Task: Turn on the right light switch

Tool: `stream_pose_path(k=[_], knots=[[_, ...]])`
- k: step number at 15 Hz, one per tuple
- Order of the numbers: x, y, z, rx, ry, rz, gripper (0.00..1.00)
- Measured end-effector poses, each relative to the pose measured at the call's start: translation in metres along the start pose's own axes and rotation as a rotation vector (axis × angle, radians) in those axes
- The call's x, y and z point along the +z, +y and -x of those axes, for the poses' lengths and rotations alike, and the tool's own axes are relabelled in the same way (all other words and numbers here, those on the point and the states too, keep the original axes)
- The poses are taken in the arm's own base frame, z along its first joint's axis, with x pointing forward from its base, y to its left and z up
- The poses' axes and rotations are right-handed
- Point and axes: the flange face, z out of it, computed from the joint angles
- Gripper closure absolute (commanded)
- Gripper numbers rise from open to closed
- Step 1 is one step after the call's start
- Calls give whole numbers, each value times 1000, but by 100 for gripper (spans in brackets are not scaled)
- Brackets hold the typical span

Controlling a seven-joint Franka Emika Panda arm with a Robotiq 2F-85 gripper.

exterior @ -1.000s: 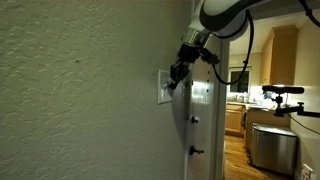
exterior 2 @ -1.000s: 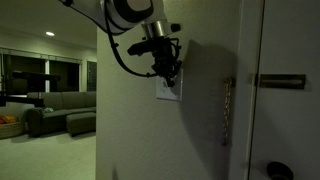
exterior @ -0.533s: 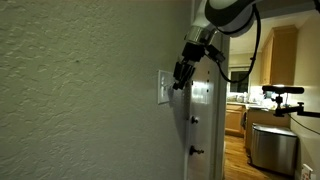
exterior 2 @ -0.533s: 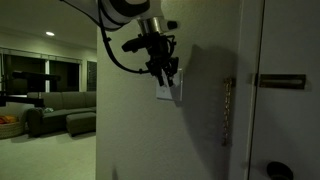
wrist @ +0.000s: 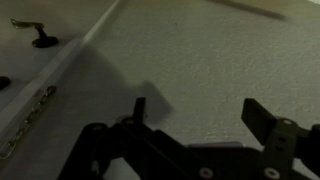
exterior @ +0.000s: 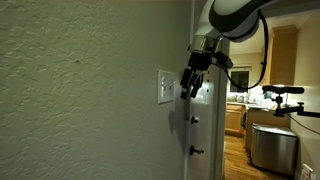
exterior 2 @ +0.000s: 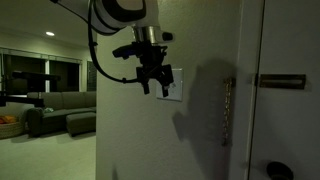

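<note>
In the wrist view the gripper fills the lower edge, its two dark fingers spread wide with nothing between them, only bare textured wall beyond. To the left in that view hangs a door chain, with a small black knob on the white panel past it. In both exterior views the gripper hangs just off the wall, jaws parted and holding nothing, with a gap showing between it and the white wall plate. The right light switch sits in that plate, at about the gripper's height. The plate is partly covered by the gripper in one exterior view and seen at a slant in the other, so the position of the switch itself cannot be made out. Just past the plate stands a white door with two more small black knobs, and an exterior view shows its chain and the dark slide track for it. Farther back, a metal bin stands on the floor by wooden cabinets; what it holds cannot be seen. On the other side, well beyond the wall, a grey sofa sits in a dim room under a ceiling light.
</note>
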Motion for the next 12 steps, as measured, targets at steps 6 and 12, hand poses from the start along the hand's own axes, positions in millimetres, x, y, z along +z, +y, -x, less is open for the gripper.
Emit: stream_pose_path(k=[6,12], knots=[[20,6,33,41,-113,-12,0],[25,4,48,58,-152,-17,0]])
